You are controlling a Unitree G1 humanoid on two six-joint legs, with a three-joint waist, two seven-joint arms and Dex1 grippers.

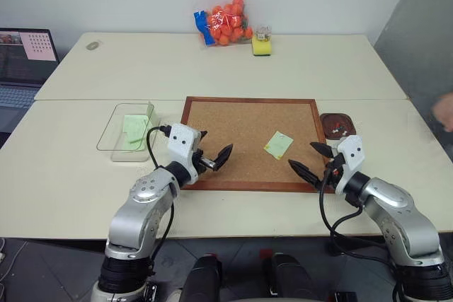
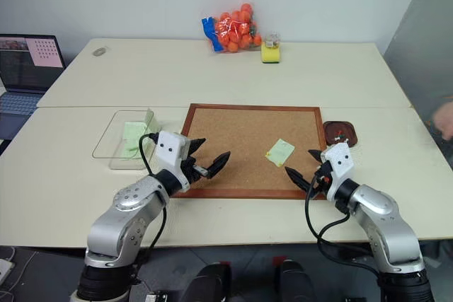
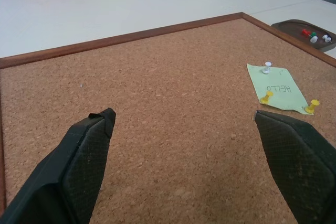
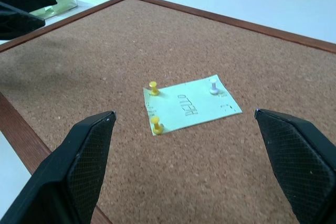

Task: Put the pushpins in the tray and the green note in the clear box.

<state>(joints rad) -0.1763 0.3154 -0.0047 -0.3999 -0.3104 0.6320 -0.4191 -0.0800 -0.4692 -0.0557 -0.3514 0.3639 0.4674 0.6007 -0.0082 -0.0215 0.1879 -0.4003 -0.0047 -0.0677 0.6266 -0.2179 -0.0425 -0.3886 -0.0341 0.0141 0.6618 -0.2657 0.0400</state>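
Note:
The green note [image 1: 278, 144] lies on the corkboard [image 1: 233, 129], held down by two yellow pushpins [image 4: 153, 86] and a white one [image 4: 213, 85]. The dark reddish-brown tray [image 1: 337, 124] sits just off the board's right edge, with red, white and green pushpins [image 3: 310, 35] inside. The clear box [image 1: 127, 131], left of the board, holds a paler green note. My left gripper [image 1: 216, 148] hovers open over the board's near-left part. Over the near-right corner, just short of the green note, my right gripper [image 1: 306, 157] is open too. Nothing sits between either pair of fingers.
A bag of orange balls [image 1: 225, 22] and a yellow sponge [image 1: 261, 46] sit at the table's far edge. A laptop [image 1: 25, 54] stands at the far left. A person's hand [image 1: 444, 111] shows at the right edge.

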